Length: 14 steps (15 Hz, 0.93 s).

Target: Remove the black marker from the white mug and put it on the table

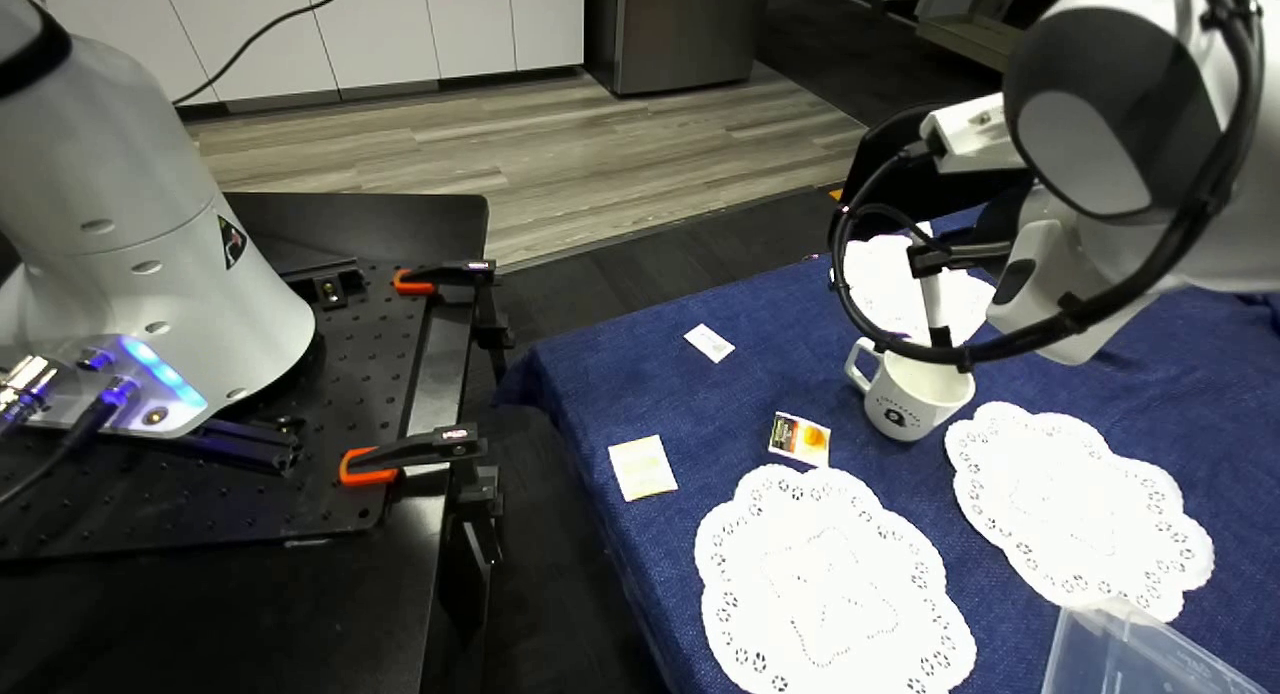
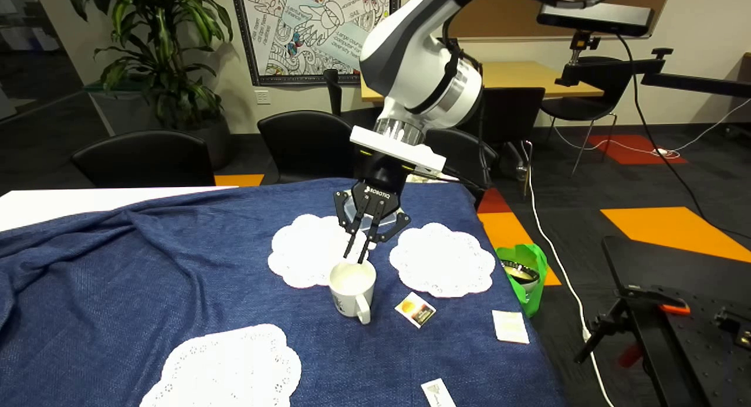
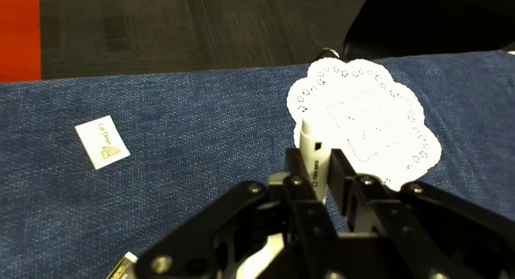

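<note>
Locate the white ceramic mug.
In an exterior view, the white ceramic mug stands just left of centre on the navy-blue cloth-covered table, left of the orange-printed paper card and in front of a scalloped white lace doily.

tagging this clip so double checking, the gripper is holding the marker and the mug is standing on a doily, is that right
Not the doily part: an exterior view shows the mug standing on the blue table itself, beside that doily. So: the gripper is holding the marker, and the mug is standing on the table.
</note>
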{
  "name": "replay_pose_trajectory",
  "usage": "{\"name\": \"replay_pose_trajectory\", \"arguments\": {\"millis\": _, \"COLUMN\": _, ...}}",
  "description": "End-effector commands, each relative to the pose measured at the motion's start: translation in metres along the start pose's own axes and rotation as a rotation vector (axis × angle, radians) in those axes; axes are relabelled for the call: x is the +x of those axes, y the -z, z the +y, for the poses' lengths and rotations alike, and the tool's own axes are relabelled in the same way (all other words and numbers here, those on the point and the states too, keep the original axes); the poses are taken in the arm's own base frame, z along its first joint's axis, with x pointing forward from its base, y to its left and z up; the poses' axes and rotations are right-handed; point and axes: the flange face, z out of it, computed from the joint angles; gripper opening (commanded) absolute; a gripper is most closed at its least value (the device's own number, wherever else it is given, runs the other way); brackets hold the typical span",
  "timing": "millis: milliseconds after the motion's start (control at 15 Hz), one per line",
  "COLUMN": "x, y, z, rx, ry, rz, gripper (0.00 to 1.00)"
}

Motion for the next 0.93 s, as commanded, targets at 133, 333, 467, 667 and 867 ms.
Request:
{"name": "replay_pose_trajectory", "arguments": {"millis": 133, "x": -0.068, "y": -0.005, "z": 0.001, "rx": -0.098, "ry": 0.267, "rz": 0.134, "gripper": 0.05}}
{"name": "replay_pose_trajectory", "arguments": {"millis": 333, "x": -0.095, "y": -0.028, "z": -0.006, "rx": -0.178, "ry": 0.408, "rz": 0.203, "gripper": 0.05}}
{"name": "replay_pose_trajectory", "arguments": {"millis": 467, "x": -0.110, "y": -0.048, "z": -0.008, "rx": -0.237, "ry": 0.501, "rz": 0.240, "gripper": 0.05}}
{"name": "replay_pose_trajectory", "arguments": {"millis": 667, "x": -0.109, "y": -0.061, "z": -0.012, "rx": -0.256, "ry": 0.492, "rz": 0.228, "gripper": 0.20}}
{"name": "replay_pose_trajectory", "arguments": {"millis": 867, "x": -0.114, "y": -0.067, "z": -0.011, "rx": -0.269, "ry": 0.509, "rz": 0.231, "gripper": 0.20}}
